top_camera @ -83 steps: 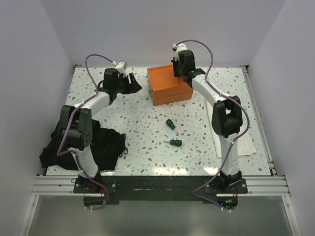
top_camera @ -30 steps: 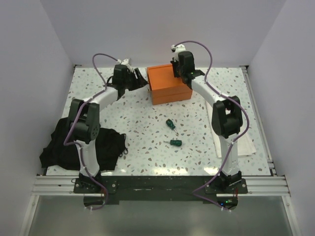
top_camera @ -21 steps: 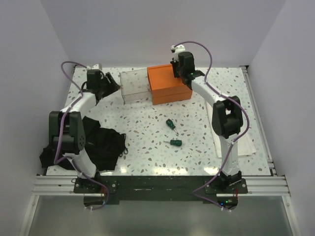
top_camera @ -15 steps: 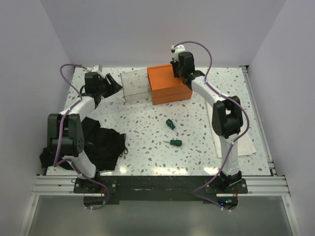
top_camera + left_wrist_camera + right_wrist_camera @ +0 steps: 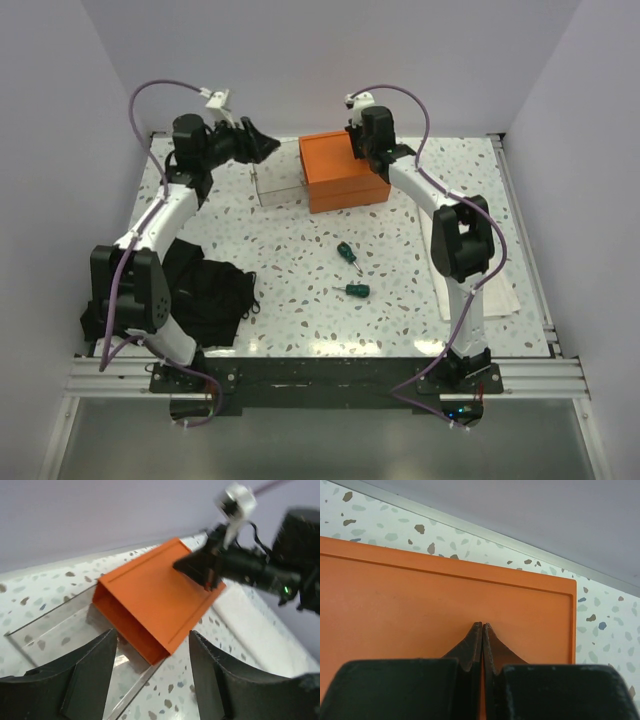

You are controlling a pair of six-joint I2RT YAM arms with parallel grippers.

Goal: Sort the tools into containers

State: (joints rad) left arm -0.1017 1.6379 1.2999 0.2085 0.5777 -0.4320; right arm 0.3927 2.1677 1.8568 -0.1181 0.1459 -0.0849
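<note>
Orange box [image 5: 335, 170], smooth rectangular slab, clear plastic bin [image 5: 281, 188]

- Bin [image 5: 60, 630]: near part hidden behind the left fingers [image 5: 85, 680]; contents cannot be told.
- Box [image 5: 420, 590]: cut off at the left edge of the right wrist view.
- Towel [image 5: 505, 297]: mostly hidden behind the right arm [image 5: 455, 240].
- Screwdrivers [image 5: 346, 252] [image 5: 357, 290]: tips too small to tell.
</note>
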